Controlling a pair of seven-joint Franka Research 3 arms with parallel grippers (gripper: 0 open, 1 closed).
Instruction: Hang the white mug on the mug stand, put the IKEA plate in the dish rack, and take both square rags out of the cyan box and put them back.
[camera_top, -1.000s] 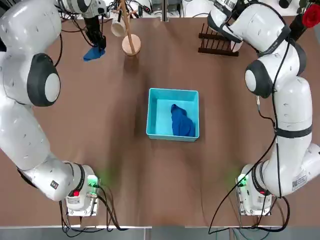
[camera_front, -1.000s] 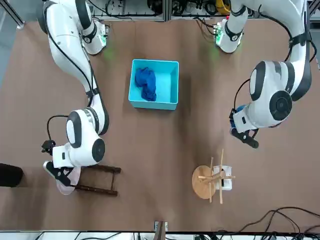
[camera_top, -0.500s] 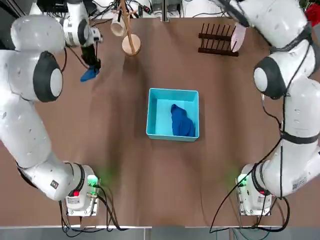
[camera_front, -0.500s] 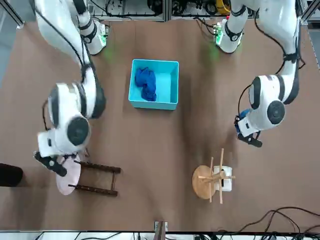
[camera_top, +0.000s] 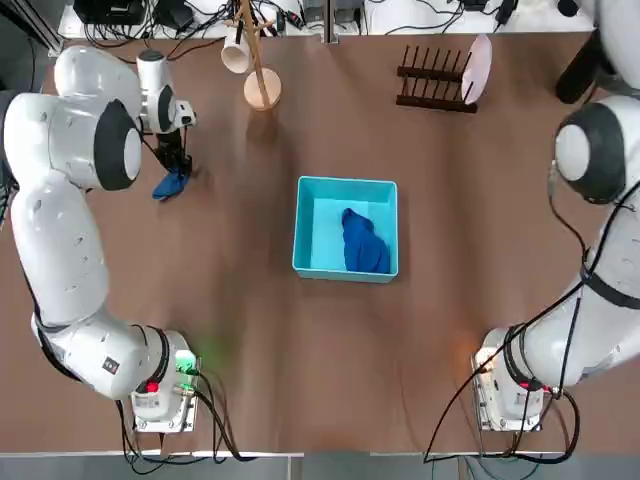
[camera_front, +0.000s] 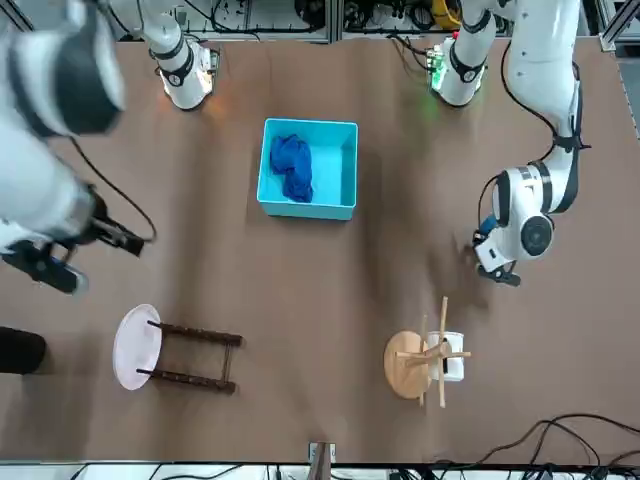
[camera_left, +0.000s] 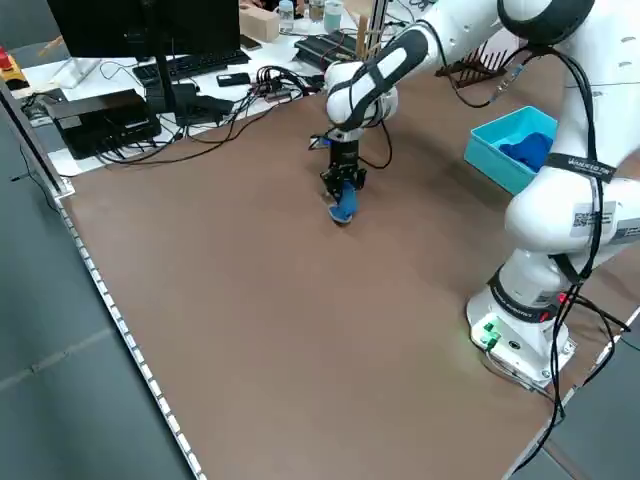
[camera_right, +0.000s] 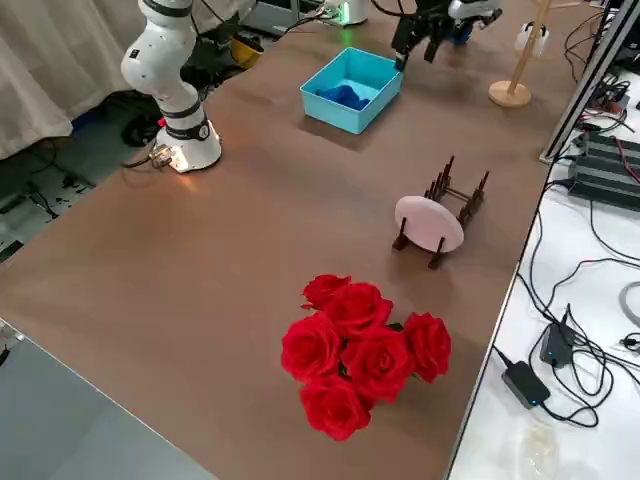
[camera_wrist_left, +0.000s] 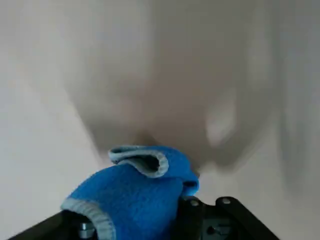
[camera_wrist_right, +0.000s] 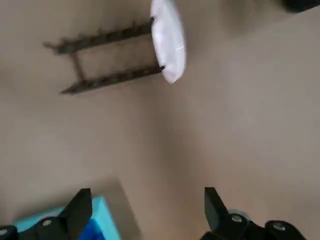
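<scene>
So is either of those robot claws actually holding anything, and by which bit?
The left gripper pinches a blue rag by a bunched upper fold. The right gripper is open and empty.

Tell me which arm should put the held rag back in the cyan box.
Left. The left gripper is already shut on the blue rag; the right gripper is open and empty.

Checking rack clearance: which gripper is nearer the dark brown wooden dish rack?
Right. The right gripper hovers open above the table near the dish rack; the left gripper is far across, holding a blue rag.
</scene>
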